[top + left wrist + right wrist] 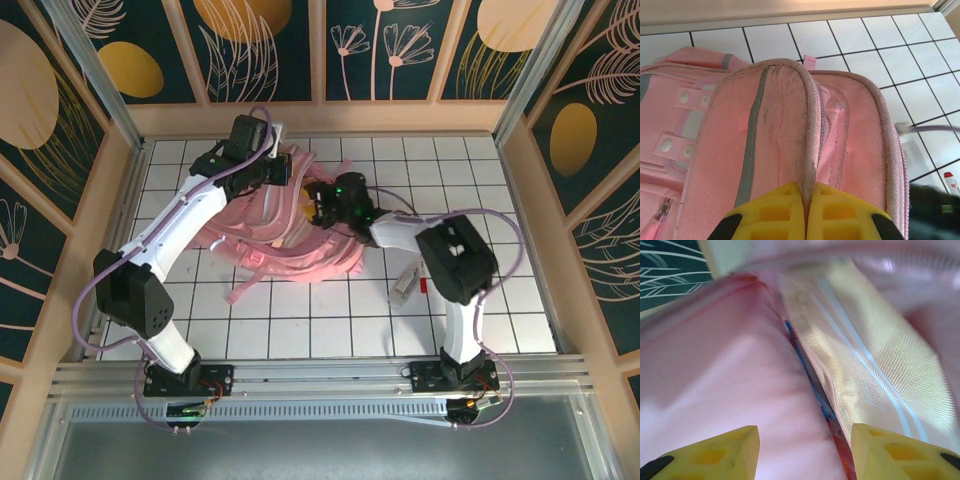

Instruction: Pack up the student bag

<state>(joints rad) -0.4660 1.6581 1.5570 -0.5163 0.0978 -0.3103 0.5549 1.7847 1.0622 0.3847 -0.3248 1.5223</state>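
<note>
The student bag (290,245), a soft pink backpack, lies at the middle back of the white gridded table. My left gripper (272,172) is at its back edge, near the middle. In the left wrist view that gripper (806,200) is shut on the raised pink piped rim of the bag (780,125), pinching the fabric between the yellow fingers. My right gripper (325,207) reaches into the bag's top from the right. Its jaws (805,432) stand open inside the pink lining (715,370). A thin blue and red edge (816,387) and a yellowish textured sheet (875,365) lie ahead of it, ungripped.
A small clear tube with a red cap (407,282) lies on the tiles right of the bag, and its cap (950,180) shows in the left wrist view. Loose pink straps (250,285) trail toward the front. Wooden walls (130,180) ring the table.
</note>
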